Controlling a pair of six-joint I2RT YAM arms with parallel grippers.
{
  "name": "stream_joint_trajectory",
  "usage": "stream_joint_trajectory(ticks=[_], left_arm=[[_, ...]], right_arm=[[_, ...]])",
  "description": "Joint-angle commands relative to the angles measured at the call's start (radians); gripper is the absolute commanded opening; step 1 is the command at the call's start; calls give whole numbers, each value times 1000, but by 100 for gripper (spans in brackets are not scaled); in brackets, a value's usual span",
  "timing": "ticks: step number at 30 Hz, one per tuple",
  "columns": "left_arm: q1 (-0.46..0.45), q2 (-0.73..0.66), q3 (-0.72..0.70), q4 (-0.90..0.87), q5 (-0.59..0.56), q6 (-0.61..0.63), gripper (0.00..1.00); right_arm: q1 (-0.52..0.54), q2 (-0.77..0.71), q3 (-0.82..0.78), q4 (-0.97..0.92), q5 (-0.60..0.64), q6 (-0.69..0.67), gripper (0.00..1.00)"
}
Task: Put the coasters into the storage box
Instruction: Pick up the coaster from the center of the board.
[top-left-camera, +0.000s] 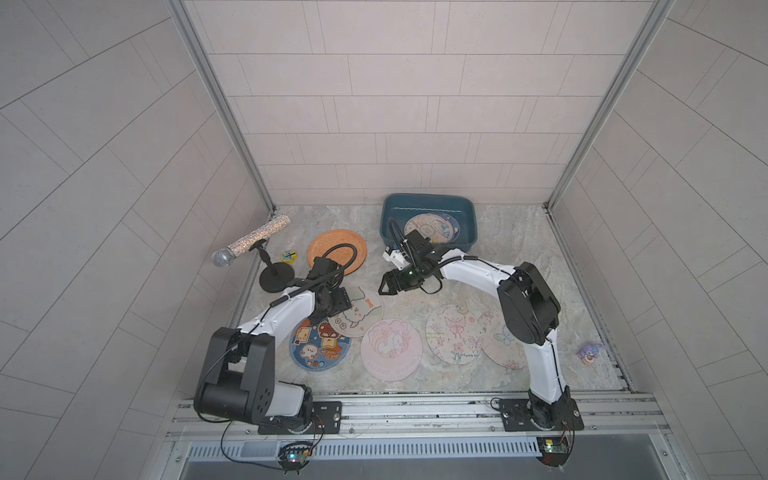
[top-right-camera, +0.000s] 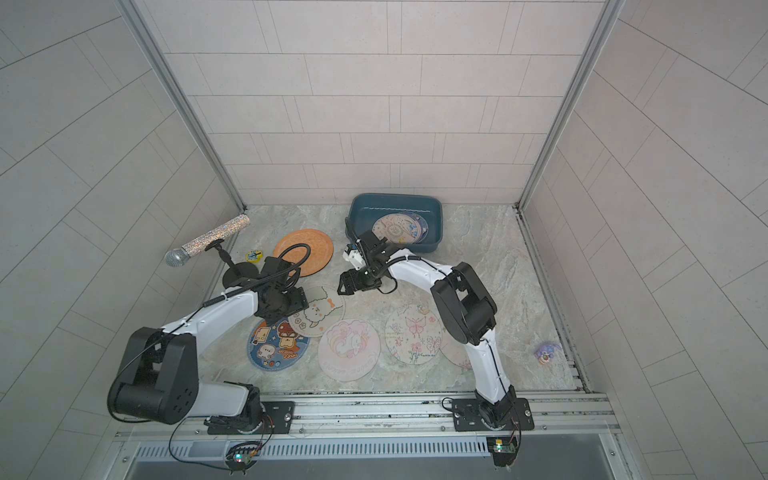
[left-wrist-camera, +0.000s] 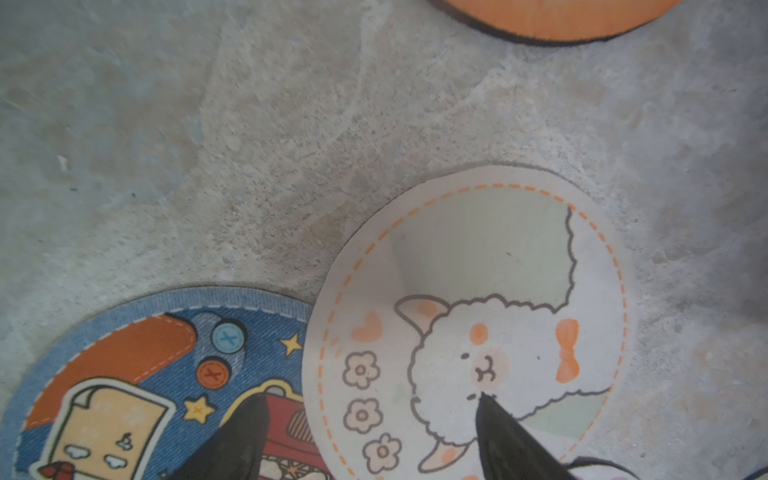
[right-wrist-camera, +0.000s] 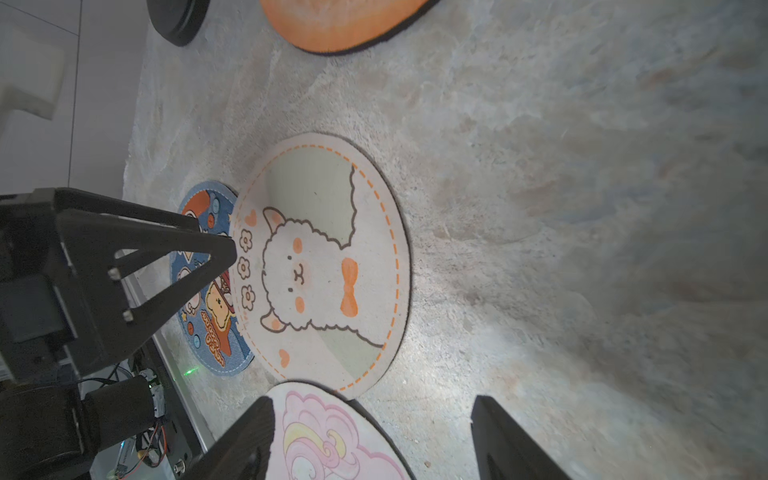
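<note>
The dark teal storage box (top-left-camera: 428, 203) stands at the back, with overlapping coasters (top-left-camera: 432, 227) inside it. On the table lie an orange coaster (top-left-camera: 337, 251), a cream alpaca coaster (top-left-camera: 359, 311), a blue cartoon coaster (top-left-camera: 320, 347), a pink unicorn coaster (top-left-camera: 390, 349) and two cream butterfly coasters (top-left-camera: 455, 332), one partly under the right arm. My left gripper (left-wrist-camera: 374, 415) is open, low over the spot where the alpaca coaster (left-wrist-camera: 478, 291) overlaps the blue one (left-wrist-camera: 124, 374). My right gripper (top-left-camera: 384, 286) is open and empty, above bare table beyond the unicorn coaster (right-wrist-camera: 328, 436).
A glittery microphone (top-left-camera: 249, 241) on a stand with a black round base (top-left-camera: 276, 276) sits at the back left, beside a small yellow badge (top-left-camera: 288, 255). A small purple toy (top-left-camera: 589, 352) lies at the right edge. Tiled walls enclose the table.
</note>
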Motion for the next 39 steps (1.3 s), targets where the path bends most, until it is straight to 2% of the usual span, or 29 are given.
stream_joint_trajectory(ticks=[1, 39], left_arm=[[6, 18, -11, -32, -6, -11, 82], [6, 91, -81, 127, 152, -64, 71]], right_arm=[[21, 27, 25, -2, 15, -4, 78], [86, 153, 81, -3, 98, 23, 74]])
